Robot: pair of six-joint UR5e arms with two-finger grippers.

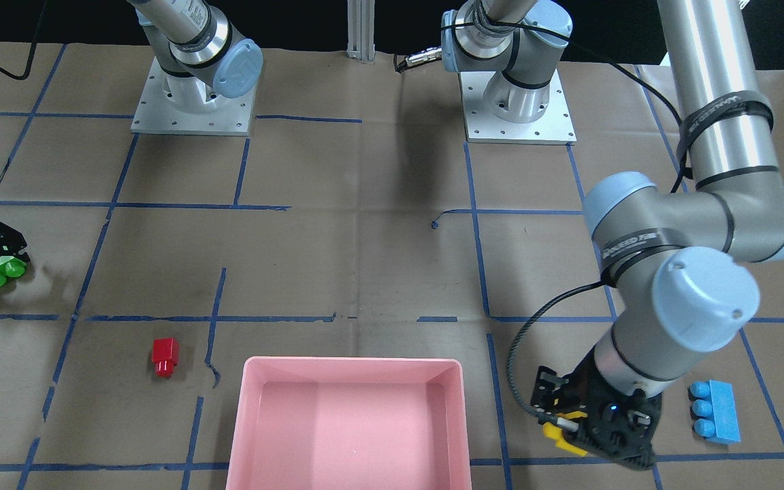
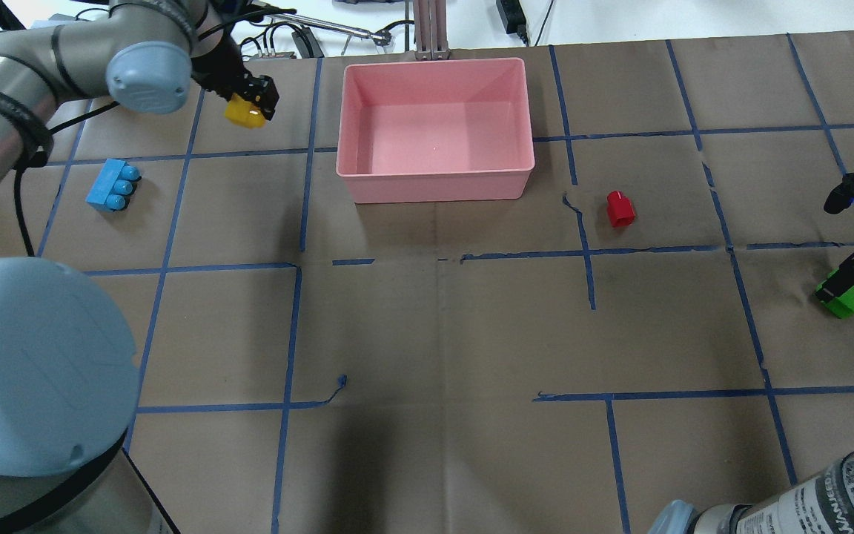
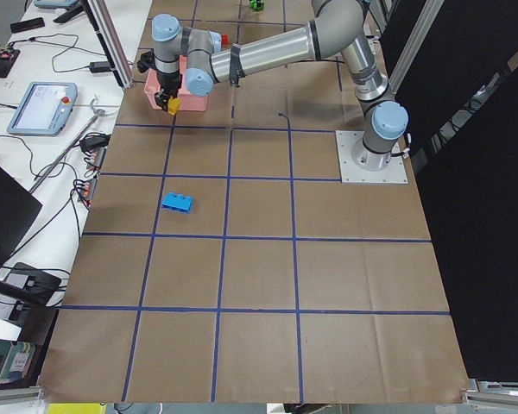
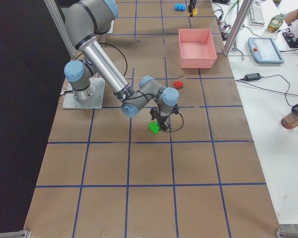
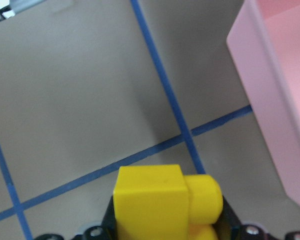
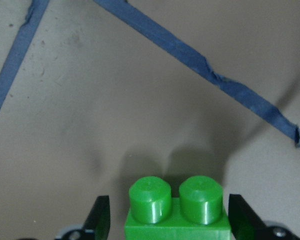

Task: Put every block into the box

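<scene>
My left gripper point(image 1: 564, 430) is shut on the yellow two-stud block point(image 2: 243, 112) and holds it above the table just left of the pink box point(image 2: 434, 182). The left wrist view shows the yellow block point(image 5: 155, 200) between the jaws and the box wall point(image 5: 270, 100) to the right. My right gripper point(image 2: 847, 285) is open with a finger on each side of the green two-stud block point(image 6: 177, 210), which sits low at the table's right edge point(image 1: 1, 270). A small gap shows beside one finger. The red block point(image 2: 620, 209) lies right of the box. The light-blue block point(image 2: 112, 185) lies on the left.
The box is empty inside point(image 1: 351, 422). Blue tape lines grid the brown paper table point(image 2: 442, 334). The left arm's elbow point(image 1: 698, 224) hangs clear of the light-blue block's area. A monitor, cables and pendants lie beyond the table's far edge point(image 3: 43, 103).
</scene>
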